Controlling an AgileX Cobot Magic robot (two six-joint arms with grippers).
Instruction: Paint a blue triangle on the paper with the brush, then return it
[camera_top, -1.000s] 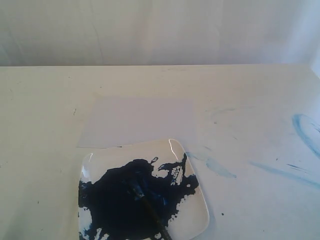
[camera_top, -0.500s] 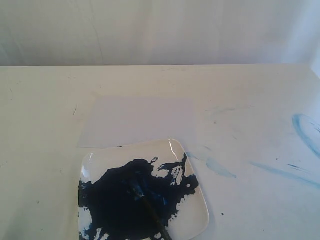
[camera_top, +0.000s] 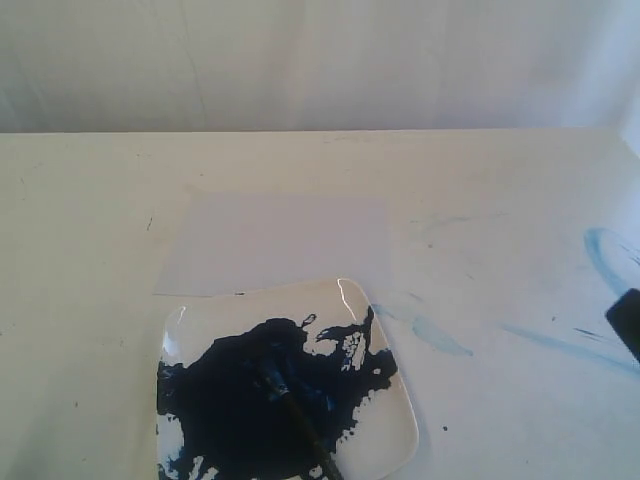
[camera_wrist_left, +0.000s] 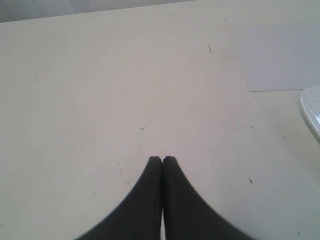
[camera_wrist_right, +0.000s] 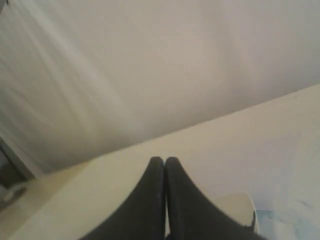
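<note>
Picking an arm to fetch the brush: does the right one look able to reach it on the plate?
Probably yes. The brush lies uncovered in the paint on the plate, and nothing stands between it and the right gripper, though its jaws are shut.

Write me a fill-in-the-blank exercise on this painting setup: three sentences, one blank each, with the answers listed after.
1. The brush rests on the plate, its bristles in dark-____ paint.
2. The paper has ____ shape painted on it.
3. The left gripper and the right gripper are both ____, holding nothing.

Missing words: blue; no; shut.
</note>
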